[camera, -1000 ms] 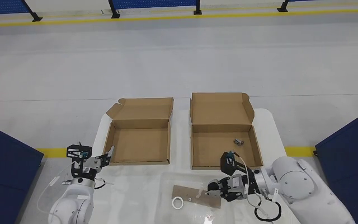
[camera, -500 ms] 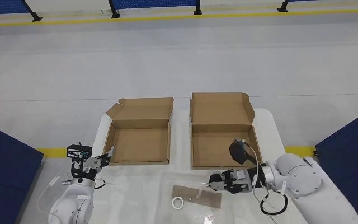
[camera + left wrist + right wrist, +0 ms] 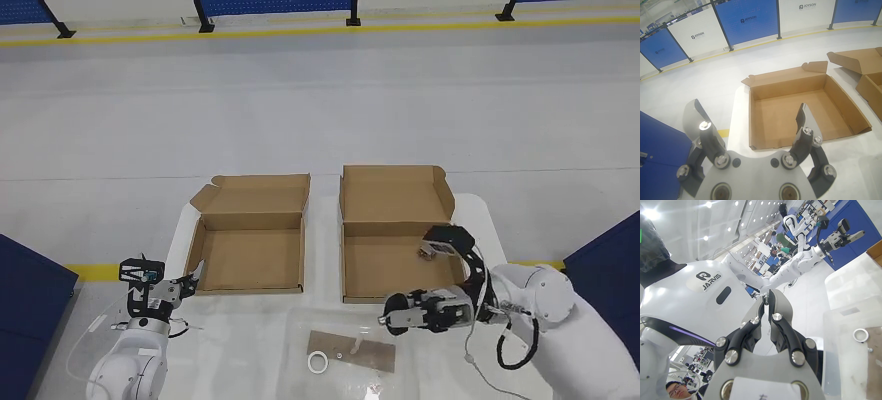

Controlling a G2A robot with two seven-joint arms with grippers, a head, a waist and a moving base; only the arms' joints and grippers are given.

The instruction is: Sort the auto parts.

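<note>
Right gripper [image 3: 768, 297] pinches a small silver metal part [image 3: 766, 299]; white plastic ring [image 3: 318, 362], at its eight o'clock, is unsorted; left gripper [image 3: 748, 104] gapes wide.

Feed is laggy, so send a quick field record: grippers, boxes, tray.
left box: open, lid folded back
right box: open, arm partly covering it
left gripper: open, beside left box
right gripper: shut on small metal part, near right box's front wall
tray: holds white ring, cardboard piece
</note>
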